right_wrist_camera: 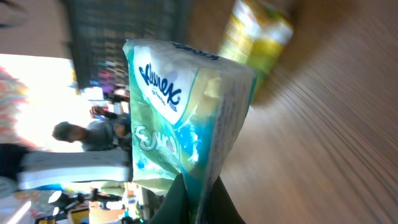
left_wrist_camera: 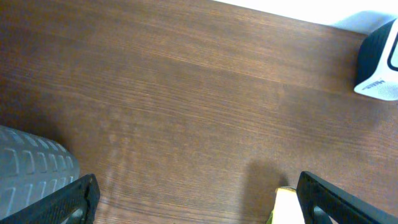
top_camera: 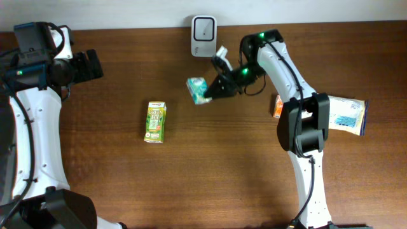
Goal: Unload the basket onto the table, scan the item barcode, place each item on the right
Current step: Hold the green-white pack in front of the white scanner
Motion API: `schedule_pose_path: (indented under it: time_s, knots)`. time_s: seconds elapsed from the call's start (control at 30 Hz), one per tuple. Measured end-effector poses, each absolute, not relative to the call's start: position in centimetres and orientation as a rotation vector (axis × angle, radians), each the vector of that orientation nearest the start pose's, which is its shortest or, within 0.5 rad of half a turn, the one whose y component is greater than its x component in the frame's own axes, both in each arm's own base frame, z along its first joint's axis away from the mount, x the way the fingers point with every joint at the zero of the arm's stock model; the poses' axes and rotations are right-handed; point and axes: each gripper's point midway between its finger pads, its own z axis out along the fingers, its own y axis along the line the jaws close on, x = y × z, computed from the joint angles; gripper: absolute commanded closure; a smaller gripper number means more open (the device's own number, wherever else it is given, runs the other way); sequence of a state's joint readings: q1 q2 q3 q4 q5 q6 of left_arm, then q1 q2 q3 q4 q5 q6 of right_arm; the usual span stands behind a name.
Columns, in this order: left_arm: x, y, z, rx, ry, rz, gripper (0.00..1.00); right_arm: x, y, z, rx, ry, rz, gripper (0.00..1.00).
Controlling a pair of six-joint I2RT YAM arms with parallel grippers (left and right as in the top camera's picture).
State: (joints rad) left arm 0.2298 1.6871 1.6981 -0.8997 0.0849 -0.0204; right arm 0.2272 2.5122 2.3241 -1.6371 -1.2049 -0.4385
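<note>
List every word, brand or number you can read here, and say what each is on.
"Kleenex": on the tissue pack, right wrist view.
Larger teal word below it on the same pack: blurred, unreadable.
Green carton: "GREEN TEA", overhead view.
Scanner: small grey print on its white edge, blurred.
Blue-and-white packet: print too small to read.

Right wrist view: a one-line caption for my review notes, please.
Right hand shut on a Kleenex tissue pack, a blurred green carton and wooden table behind.
</note>
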Motion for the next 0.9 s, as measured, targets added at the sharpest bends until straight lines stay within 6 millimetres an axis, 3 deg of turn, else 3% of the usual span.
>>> schedule_pose_path:
  time_s: [0.1, 0.17, 0.57, 0.9]
  knots:
    - [44.1, 8.9, 24.8, -0.271, 2.440, -0.012, 0.01, 41.8, 26.1, 19.4, -0.595, 2.339, 2.005, 0.96]
    - [44.1, 8.9, 24.8, -0.271, 2.440, -0.012, 0.01, 42.6, 25.5, 20.9, -0.537, 2.252, 2.071, 0.96]
    - [44.1, 8.9, 24.8, -0.272, 2.440, -0.012, 0.01, 43.4, 24.7, 22.0, -0.493, 2.178, 2.116, 0.96]
    - [44.1, 8.9, 24.8, -0.272, 2.440, -0.012, 0.01, 44.1, 24.7, 23.7, -0.592, 2.091, 2.055, 0.96]
